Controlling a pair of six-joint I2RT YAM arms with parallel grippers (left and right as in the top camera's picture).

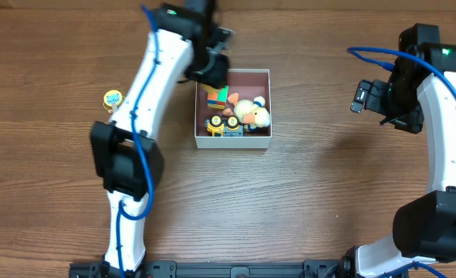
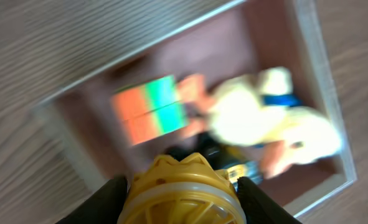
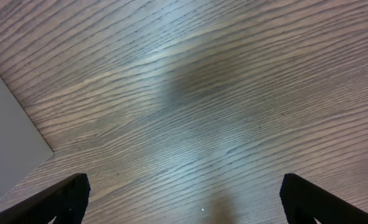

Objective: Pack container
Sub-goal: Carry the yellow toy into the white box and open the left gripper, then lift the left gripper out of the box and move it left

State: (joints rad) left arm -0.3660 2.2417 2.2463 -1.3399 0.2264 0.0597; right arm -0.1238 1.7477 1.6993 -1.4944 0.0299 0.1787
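Note:
The container (image 1: 234,141), a white-walled square box with a mauve inside, sits at the table's middle back. It holds an orange-and-green block (image 1: 217,97), a white-and-orange plush toy (image 1: 252,113) and a yellow-and-blue toy vehicle (image 1: 223,126). My left gripper (image 1: 210,71) hovers over the box's back left corner. In the left wrist view it (image 2: 182,186) is shut on a round yellow toy (image 2: 184,205) above the box wall (image 2: 314,74) and the blurred block (image 2: 149,109). My right gripper (image 1: 364,96) is open and empty over bare wood (image 3: 184,186), well right of the box.
A small yellow round toy (image 1: 113,99) lies on the table left of the left arm. A pale flat surface (image 3: 6,124) shows at the left edge of the right wrist view. The wooden table stretches around the box.

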